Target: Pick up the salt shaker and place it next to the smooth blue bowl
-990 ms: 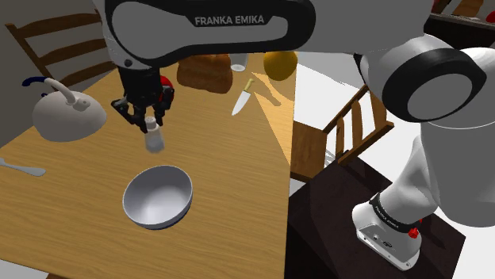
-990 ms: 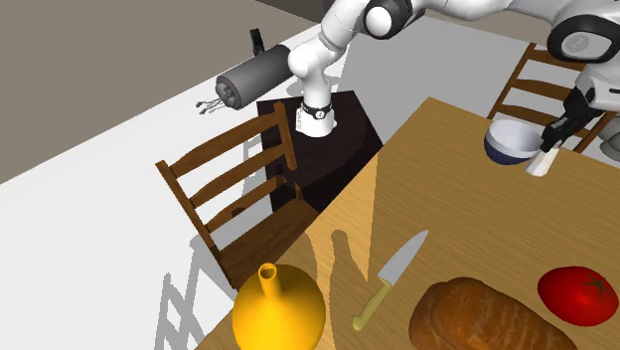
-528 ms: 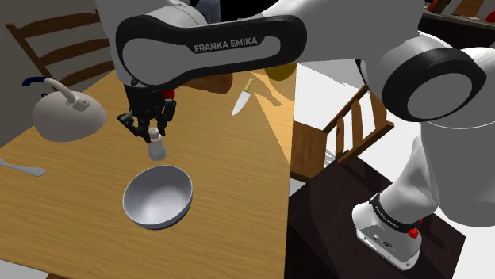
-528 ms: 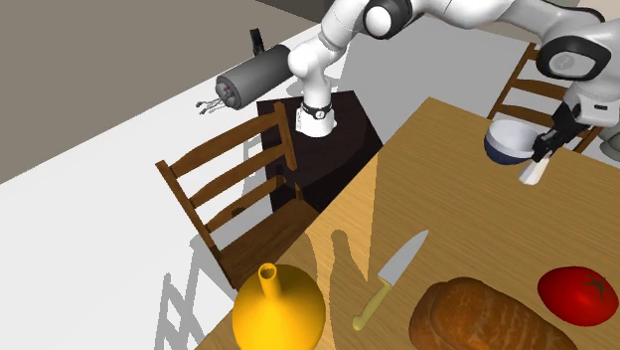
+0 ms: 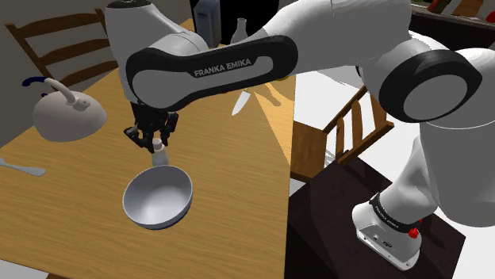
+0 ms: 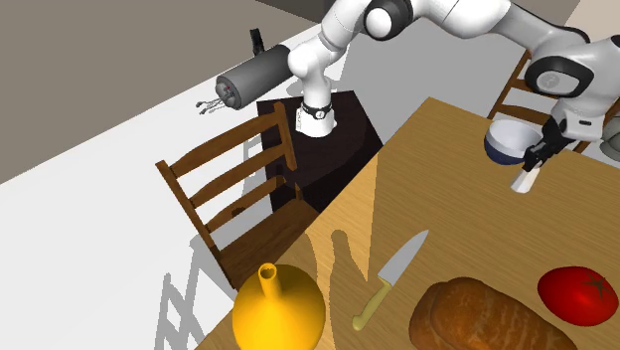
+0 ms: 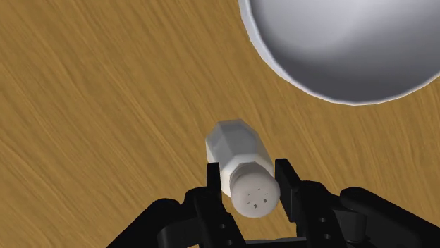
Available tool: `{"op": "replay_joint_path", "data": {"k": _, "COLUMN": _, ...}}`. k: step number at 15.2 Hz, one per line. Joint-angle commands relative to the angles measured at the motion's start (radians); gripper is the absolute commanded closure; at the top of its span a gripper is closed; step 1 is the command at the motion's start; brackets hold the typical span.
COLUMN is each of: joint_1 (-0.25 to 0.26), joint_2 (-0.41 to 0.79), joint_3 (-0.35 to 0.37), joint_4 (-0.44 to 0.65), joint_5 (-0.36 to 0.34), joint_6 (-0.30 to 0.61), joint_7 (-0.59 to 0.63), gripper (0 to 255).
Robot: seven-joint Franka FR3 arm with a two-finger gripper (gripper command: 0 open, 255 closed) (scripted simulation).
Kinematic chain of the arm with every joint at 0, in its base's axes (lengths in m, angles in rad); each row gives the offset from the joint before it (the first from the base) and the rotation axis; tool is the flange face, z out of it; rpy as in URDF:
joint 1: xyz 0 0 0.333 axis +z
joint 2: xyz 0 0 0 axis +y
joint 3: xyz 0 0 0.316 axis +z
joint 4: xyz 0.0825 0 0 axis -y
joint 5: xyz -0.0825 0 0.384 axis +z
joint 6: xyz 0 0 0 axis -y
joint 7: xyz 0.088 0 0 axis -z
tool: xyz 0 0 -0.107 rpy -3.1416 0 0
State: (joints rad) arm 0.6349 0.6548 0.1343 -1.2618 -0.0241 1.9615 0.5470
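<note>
— Wooden table (image 5: 71, 214), shoulder view: which items are obstructed?
— The white arm crosses the far end and covers the handle of the knife (image 5: 239, 103); only the blade shows. A utensil (image 5: 20, 167) is cut off at that view's left edge, type not identifiable.

— Gripper (image 7: 248, 175) condition?
— Clamped on the salt shaker (image 7: 236, 151). Both fingers press the cap section. The perforated top faces the wrist camera, and the white body extends toward the table.

— Shaker location?
— Just beside the bowl (image 7: 345, 42), outside its rim. In the shoulder view the shaker's lower end meets the bowl's far rim. In the second exterior view the gripper (image 6: 538, 157) overlaps the blue bowl wall (image 6: 502, 147). Contact between the shaker base and the table cannot be determined.
</note>
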Motion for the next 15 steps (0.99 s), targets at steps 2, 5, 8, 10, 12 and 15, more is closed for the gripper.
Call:
{"op": "replay_joint_path", "data": {"k": 2, "joint_1": -0.001, "joint_2": 0.006, "joint_3": -0.001, "joint_4": -0.006, "joint_5": 0.0, "joint_6": 0.013, "joint_7": -0.001, "gripper": 255}}
{"op": "replay_joint_path", "data": {"k": 5, "joint_1": -0.001, "joint_2": 0.006, "joint_3": -0.001, "joint_4": -0.006, "joint_5": 0.0, "joint_6": 0.013, "joint_7": -0.001, "gripper": 255}}
{"op": "replay_joint_path", "data": {"k": 8, "joint_1": -0.001, "joint_2": 0.006, "joint_3": -0.001, "joint_4": -0.006, "joint_5": 0.0, "joint_6": 0.013, "joint_7": -0.001, "gripper": 255}}
{"op": "replay_joint_path", "data": {"k": 10, "joint_1": -0.001, "joint_2": 0.006, "joint_3": -0.001, "joint_4": -0.006, "joint_5": 0.0, "joint_6": 0.013, "joint_7": -0.001, "gripper": 0}}
{"op": "replay_joint_path", "data": {"k": 12, "joint_1": -0.001, "joint_2": 0.006, "joint_3": -0.001, "joint_4": -0.006, "joint_5": 0.0, "joint_6": 0.013, "joint_7": -0.001, "gripper": 0}}
{"op": "replay_joint_path", "data": {"k": 15, "joint_1": -0.002, "joint_2": -0.004, "joint_3": 0.0, "joint_4": 0.011, "joint_5": 0.001, "joint_6": -0.014, "joint_7": -0.002, "gripper": 0}}
